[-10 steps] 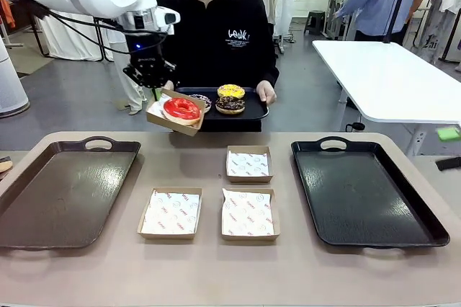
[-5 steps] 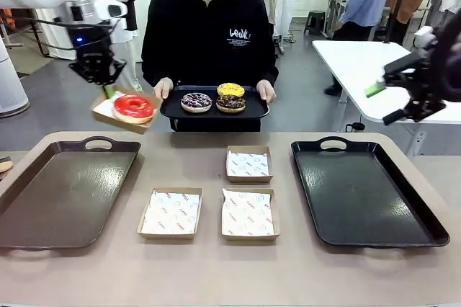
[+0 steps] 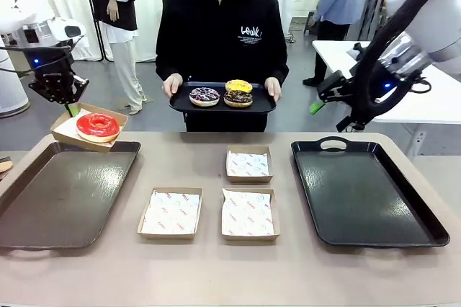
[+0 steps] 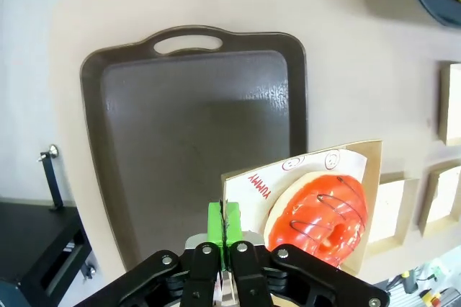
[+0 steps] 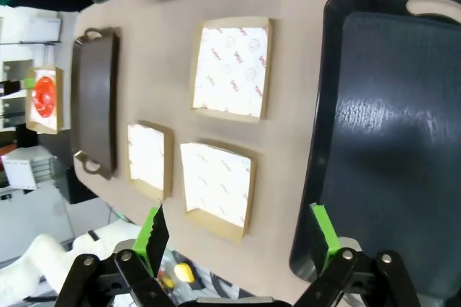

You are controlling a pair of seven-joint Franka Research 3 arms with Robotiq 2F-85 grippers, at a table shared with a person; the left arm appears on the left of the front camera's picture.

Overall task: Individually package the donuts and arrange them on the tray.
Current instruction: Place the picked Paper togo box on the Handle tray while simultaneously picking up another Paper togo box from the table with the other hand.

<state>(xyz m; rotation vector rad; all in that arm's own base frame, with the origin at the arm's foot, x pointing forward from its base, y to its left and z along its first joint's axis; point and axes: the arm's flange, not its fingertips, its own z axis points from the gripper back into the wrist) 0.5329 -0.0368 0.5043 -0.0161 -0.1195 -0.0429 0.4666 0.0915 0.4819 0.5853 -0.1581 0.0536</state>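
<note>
My left gripper (image 3: 63, 101) is clenched on the rim of a paper-lined cardboard box (image 3: 81, 142). The glossy red donut (image 3: 97, 126) sits in that box, which hangs tilted in the air above the far end of the brown tray (image 3: 43, 206) at the left edge of the table (image 3: 216, 271). Through the left wrist camera I see the green pads (image 4: 215, 219) pressed together on the box's paper-lined wall, with the donut just beside them. My right gripper (image 3: 333, 111) is released, jaws spread wide and holding nothing, up in the air beyond the far edge of the black tray (image 3: 374, 206), which lies at the table's right edge. Between the two trays, three empty boxes lined with printed paper rest on the table: one toward the far edge (image 3: 249, 164) and two side by side toward the near edge (image 3: 171, 213) (image 3: 248, 214). Across the far edge a person holds a small black tray (image 3: 216, 106) with both hands (image 3: 171, 85) (image 3: 272, 89). It carries the other three donuts: a chocolate one with purple-white sprinkles (image 3: 204, 95), a yellow one (image 3: 238, 86) and a chocolate one with pale sprinkles (image 3: 238, 99).
</note>
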